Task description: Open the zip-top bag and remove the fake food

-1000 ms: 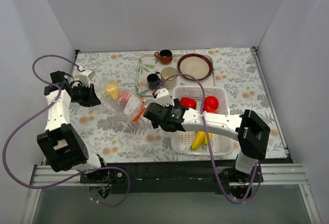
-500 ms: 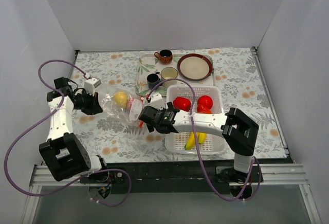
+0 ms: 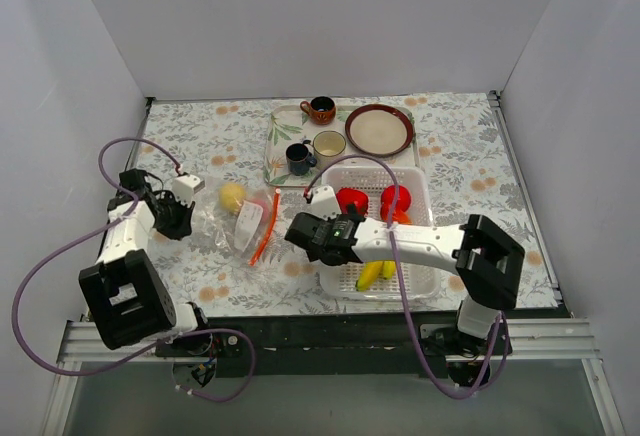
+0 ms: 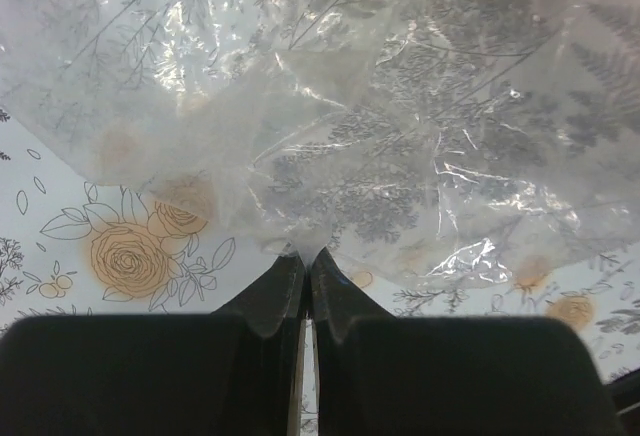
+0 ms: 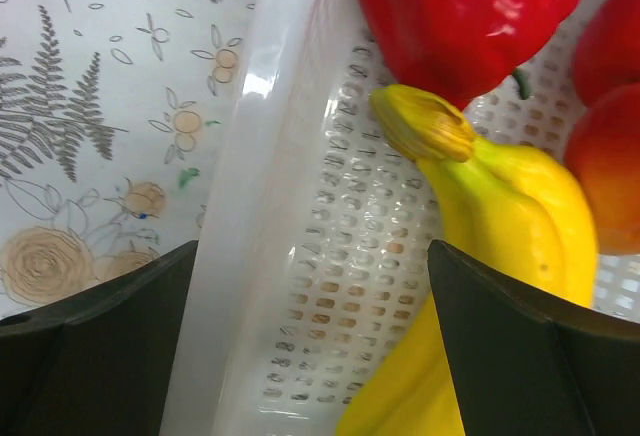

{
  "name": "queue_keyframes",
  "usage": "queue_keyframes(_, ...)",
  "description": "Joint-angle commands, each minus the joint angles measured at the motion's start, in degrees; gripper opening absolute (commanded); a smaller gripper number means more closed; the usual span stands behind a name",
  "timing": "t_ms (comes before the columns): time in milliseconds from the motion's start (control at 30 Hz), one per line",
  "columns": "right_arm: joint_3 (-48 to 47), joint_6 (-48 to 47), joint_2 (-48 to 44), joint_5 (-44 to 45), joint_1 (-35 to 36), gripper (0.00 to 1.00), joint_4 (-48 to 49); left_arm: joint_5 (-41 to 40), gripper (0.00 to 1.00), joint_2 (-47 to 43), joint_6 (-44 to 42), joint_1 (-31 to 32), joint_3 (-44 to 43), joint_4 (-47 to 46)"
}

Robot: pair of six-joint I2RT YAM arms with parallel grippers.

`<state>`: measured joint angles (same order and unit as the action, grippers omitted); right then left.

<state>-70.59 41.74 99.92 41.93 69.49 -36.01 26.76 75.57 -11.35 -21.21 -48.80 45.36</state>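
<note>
The clear zip-top bag [image 3: 222, 226] lies crumpled on the table, its red-orange zip strip [image 3: 265, 228] on the right side. My left gripper [image 3: 178, 218] is shut on the bag's left corner; in the left wrist view the plastic [image 4: 400, 146] fans out from the pinched jaws [image 4: 305, 254]. A yellow lemon [image 3: 232, 196] sits at the bag's far edge; I cannot tell whether it is inside. My right gripper [image 3: 322, 236] is open and empty over the white basket's left wall [image 5: 270, 206]. In the basket lie a red pepper [image 5: 460, 16], a banana bunch [image 5: 500, 216] and red round fruits [image 3: 397, 199].
The white slotted basket [image 3: 375, 168] stands right of centre. Behind it a tray [image 3: 280, 141] carries a dark cup [image 3: 298, 158], a cream cup [image 3: 328, 143] and a brown cup [image 3: 320, 109], with a brown plate [image 3: 379, 128] beside them. White walls close in three sides.
My left gripper has drawn the bag nearer and lower, and it lies flatter. The right gripper has barely moved and is still by the basket's left wall.
</note>
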Motion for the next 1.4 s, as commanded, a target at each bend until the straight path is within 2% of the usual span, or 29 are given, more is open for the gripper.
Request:
queue_keyframes(0, -0.07, 3.7, -6.84, 6.49, 0.29, 0.99, -6.78, -5.31, 0.0, 2.03, -1.83, 0.21, 1.51, -8.53)
queue_keyframes(133, -9.88, -1.64, -5.88, 10.09, 2.4, 0.99, -7.06, -8.04, 0.0, 4.67, -1.56, 0.12, 2.39, -12.83)
queue_keyframes(200, -14.64, -5.33, -2.46, 10.8, 3.71, 0.99, -6.36, -9.61, 0.0, 6.51, -1.39, 0.21, 2.3, -13.63)
queue_keyframes(233, -18.58, -6.31, -1.06, 10.63, 3.98, 0.98, -6.01, -10.15, 0.0, 6.95, -1.39, 0.21, 2.3, -14.33)
queue_keyframes(367, -22.22, -10.88, 5.97, 6.77, 4.51, 0.98, -1.36, -11.73, 0.01, 8.28, -1.48, 0.21, 2.3, -15.22)
queue_keyframes(400, -22.31, -12.02, 6.77, 5.8, 4.51, 0.99, -0.3, -12.26, 0.14, 8.45, -1.3, 0.12, 2.13, -14.96)
queue_keyframes(433, -22.23, -12.72, 7.56, 4.75, 4.6, 0.99, 2.41, -12.35, 0.45, 8.45, -1.48, 0.12, 1.86, -13.65)
queue_keyframes(467, -21.88, -13.17, 8.44, 2.56, 4.6, 0.98, 3.74, -12.35, 0.51, 8.37, -1.65, 0.12, 1.69, -12.94)
queue_keyframes(533, -19.86, -14.22, 9.06, 0.53, 4.6, 0.99, 6.38, -12.52, 0.57, 7.31, -1.39, 0.12, 1.07, -11.36)
queue_keyframes(567, -18.98, -14.4, 9.5, -0.87, 4.6, 0.99, 8.04, -12.44, 0.66, 6.79, -1.39, 0.12, 0.81, -10.74)
queue_keyframes(633, -15.47, -15.19, 9.33, -1.85, 4.77, 0.97, 10.6, -12.18, 0.71, 5.3, -1.3, 0.12, -0.15, -7.42)
queue_keyframes(667, -14.41, -15.89, 8.89, -2.64, 4.86, 0.97, 13.13, -11.65, 0.81, 4.77, -1.04, 0.03, -1.9, -6.09)
queue_keyframes(700, -13.36, -16.16, 8.63, -2.99, 5.04, 0.96, 14.29, -11.21, 0.95, 4.24, -0.86, 0.03, -2.96, -4.51)
queue_keyframes(733, -11.52, -16.42, 8.28, -3.43, 5.12, 0.93, 15.34, -10.77, 0.98, 3.02, -0.95, -0.06, -4.19, -1.01)
queue_keyframes(933, -6.76, -18.53, 5.2, -5.37, 5.13, 0.88, 23.34, -6.99, 0.98, 1.42, -4.81, -0.23, -16.58, 13.85)
queue_keyframes(1033, -7.02, -18.97, 5.28, -5.11, 5.13, 0.88, 23.62, -6.29, 0.98, 0.98, -5.26, -0.15, -20.89, 15.1)
queue_keyframes(1167, -7.2, -20.29, 5.9, -4.84, 5.04, 0.88, 25.02, -0.06, 0.98, 2.82, 1.14, 0.03, -25.03, 13.18)
queue_keyframes(1367, -8.43, -20.29, 6.61, -5.11, 4.51, 0.84, 24.14, 4.17, 0.98, 10.55, 18.19, 0.91, -21.61, 1.93)
